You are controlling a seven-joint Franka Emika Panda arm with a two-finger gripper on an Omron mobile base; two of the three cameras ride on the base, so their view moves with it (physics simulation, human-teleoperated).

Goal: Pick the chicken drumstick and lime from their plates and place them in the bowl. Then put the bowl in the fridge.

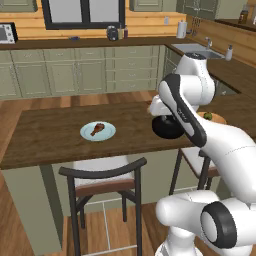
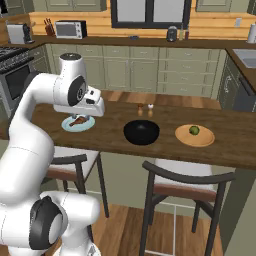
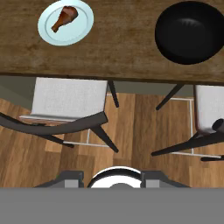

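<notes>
Counts on the wooden counter (image 2: pixel 115 135): two plates, one bowl, one drumstick, one lime.

- One pale blue plate (image 1: pixel 98 132) toward the counter's left end, near the front edge. The chicken drumstick (image 1: pixel 97 129) lies on it, one piece, paler bone end pointing to the front-left in the left base view.
- One black bowl (image 2: pixel 141 132) mid-counter, near the front edge, upright, nothing in it in the hand view. Well apart from the blue plate.
- One orange-tan plate (image 2: pixel 195 136) toward the right end, just beside the bowl but not touching. The lime (image 2: pixel 194 130) sits on it, one fruit.
- Two small shakers (image 2: pixel 145 109) near the counter's back edge, behind the bowl.
- Two stools (image 3: pixel 65 107) tucked at the front edge.

Gripper: raised above the stools, camera looking straight down past the counter's front edge. Fingertips visible at the bottom edge of the hand view, well apart, so the jaws stand open. Nothing seen held.
</notes>
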